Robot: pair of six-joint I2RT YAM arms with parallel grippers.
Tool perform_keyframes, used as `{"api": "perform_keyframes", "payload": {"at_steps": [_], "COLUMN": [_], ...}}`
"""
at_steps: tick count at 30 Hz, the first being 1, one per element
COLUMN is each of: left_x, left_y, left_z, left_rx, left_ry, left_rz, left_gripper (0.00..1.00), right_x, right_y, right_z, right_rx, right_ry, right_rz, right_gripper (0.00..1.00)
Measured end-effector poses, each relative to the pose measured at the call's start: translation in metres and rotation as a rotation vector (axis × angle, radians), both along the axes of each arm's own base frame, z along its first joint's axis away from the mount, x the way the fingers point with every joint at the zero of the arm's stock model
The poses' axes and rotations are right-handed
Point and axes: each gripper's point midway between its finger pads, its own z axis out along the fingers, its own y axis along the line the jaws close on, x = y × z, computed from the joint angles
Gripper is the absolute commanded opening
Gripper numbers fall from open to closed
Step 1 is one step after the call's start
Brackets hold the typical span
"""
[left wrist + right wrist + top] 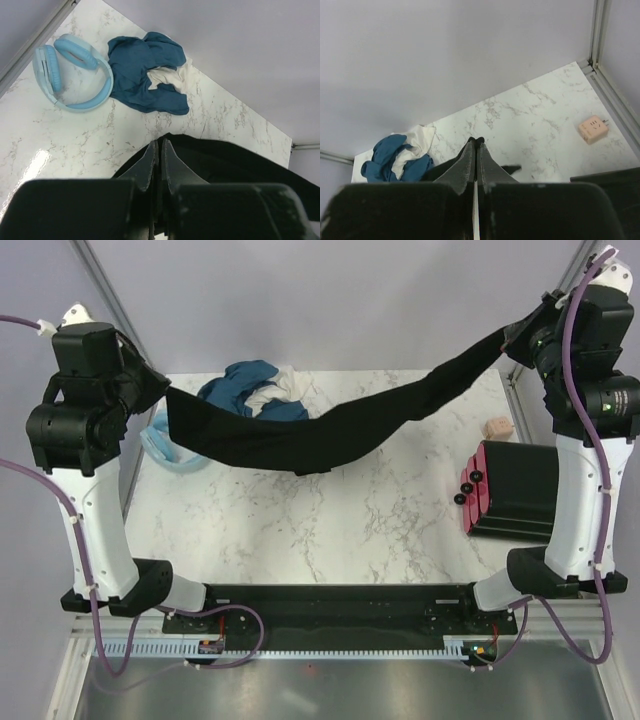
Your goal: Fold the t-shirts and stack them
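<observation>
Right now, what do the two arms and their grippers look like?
Both match: the left arm and right arm have white lower links, bulky black joint housings and a purple cable held by white ties. The left gripper and right gripper have black fingers tapering to narrow tips.

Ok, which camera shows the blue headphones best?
The left wrist view: the headphones lie whole on the table, nothing covering them. In the top view the hanging black shirt hides part of them. The right wrist view does not show them.
</observation>
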Motion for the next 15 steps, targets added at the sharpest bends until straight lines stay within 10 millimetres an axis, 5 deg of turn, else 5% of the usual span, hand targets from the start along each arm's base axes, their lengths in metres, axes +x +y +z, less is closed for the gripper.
{"api": "perform_keyframes", "payload": {"at_steps": [15], "left_x": [-0.036], "left_y": [0.030], "left_z": [0.029], "left_rx": [0.016], "left_ry": [-0.104], "left_rz": [0.163], "left_gripper": [0.02], "right_x": [-0.045], "right_y": [-0.043], "right_z": [0.043], "right_rx": [-0.104], "right_ry": [-0.127], "right_rz": [-0.199], "right_gripper": [0.00]}}
